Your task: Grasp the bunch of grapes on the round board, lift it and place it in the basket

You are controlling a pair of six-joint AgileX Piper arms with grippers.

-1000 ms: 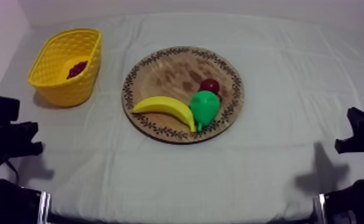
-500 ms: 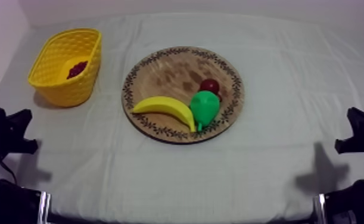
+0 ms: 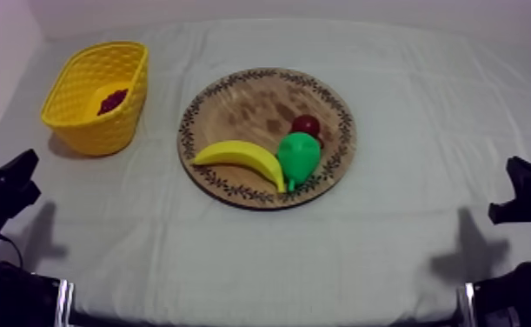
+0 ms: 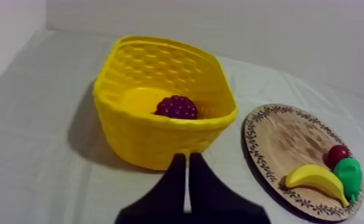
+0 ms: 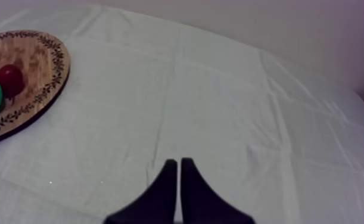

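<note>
My left pincer point(image 4: 187, 156) is closed, its two black fingers pressed together into a narrow wedge with nothing between them. It hangs just in front of the yellow basket point(image 4: 160, 140), pointing at the near wall. The bunch of grapes point(image 4: 176, 107) lies inside the basket, dark purple against the yellow floor, close to the near wall.

In the top view, the basket stands at about nine o'clock from the wooden board point(image 3: 251, 100), apart from it on the grey-white cloth point(image 3: 408, 130). On the board the banana point(image 3: 238, 156) lies at about seven o'clock, curving along the patterned rim. The pear point(image 3: 299, 155) sits at about five o'clock with its narrow end toward the rim, touching the banana's tip. The small red fruit point(image 3: 305, 124) is at about three o'clock, just behind the pear and touching it.

My right pincer point(image 5: 178, 161) is likewise closed on nothing, fingers together, over bare cloth well apart from the board.
</note>
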